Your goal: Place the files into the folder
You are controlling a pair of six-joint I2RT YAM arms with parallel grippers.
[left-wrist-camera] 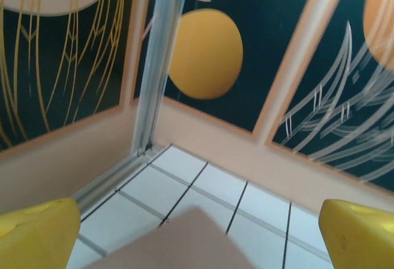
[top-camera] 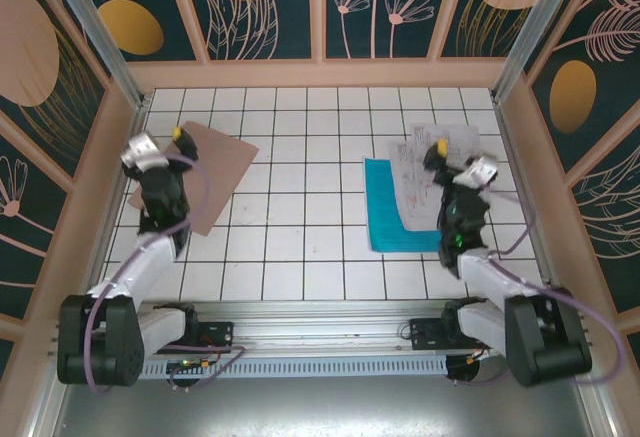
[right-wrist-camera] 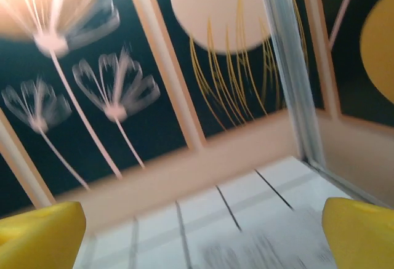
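Observation:
The folder (top-camera: 210, 169) is a flat pinkish-brown card lying closed at the left of the tiled table; its far corner (left-wrist-camera: 184, 244) shows in the left wrist view. My left gripper (top-camera: 163, 143) hovers over its left edge, open, with its yellow fingertips (left-wrist-camera: 37, 235) wide apart and nothing between them. The files lie at the right: white printed sheets (top-camera: 412, 165) overlapping a teal-blue sheet (top-camera: 384, 222). My right gripper (top-camera: 448, 157) hangs over the printed sheets, open and empty. The right wrist view is blurred, with a yellow fingertip (right-wrist-camera: 363, 232) at each side and a printed sheet (right-wrist-camera: 271, 253) below.
A low peach wall (top-camera: 320, 72) and dark decorated panels ring the table. Aluminium posts stand at the back left (left-wrist-camera: 157, 66) and back right (right-wrist-camera: 289, 66) corners. Bare white tiles (top-camera: 310, 177) lie between the folder and the files.

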